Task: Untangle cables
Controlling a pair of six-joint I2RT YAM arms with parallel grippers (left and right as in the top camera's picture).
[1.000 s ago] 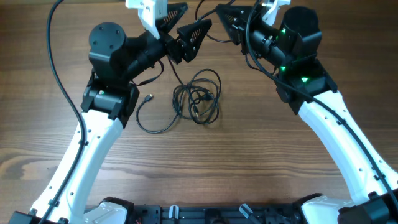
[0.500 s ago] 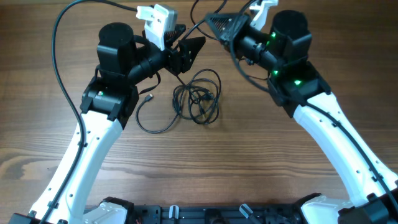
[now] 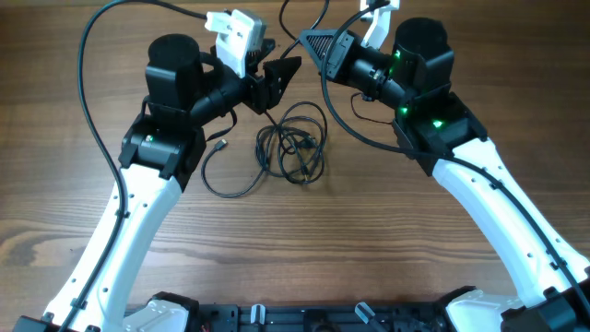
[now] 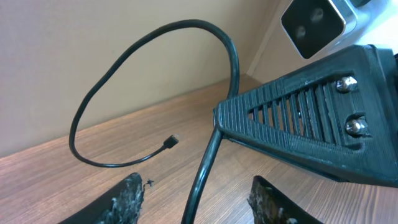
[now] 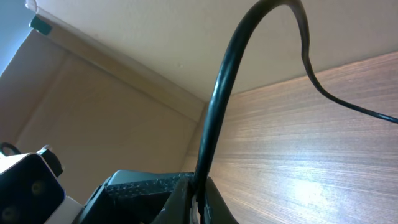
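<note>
1. Slack lies furthest left: a loose strand is spread in an open curve on the table, with its plug turned toward the left arm. Whether it is joined to the bundle at its right end cannot be told.
2. The left gripper is brought close beside the other tool, with its fingers set either side of the raised cable. The jaws are parted about halfway. The cord is seen in the gap with neither pad touching it, so nothing is gripped. This placement is judged to be for a second hold, so that the cord can be drawn out between two grips.
3. The coil is left on the wood between the arms, just below both tools. Several loops are overlapped in it and not yet sorted, so most of the task is judged undone.
4. The right gripper is closed fully on the raised cable and lifted clear of the table. From the clamp the cord is carried up in an arch and down again, with its far plug hanging above the wood. The height is presumably kept so that this one cord is held apart from the coil.
</note>
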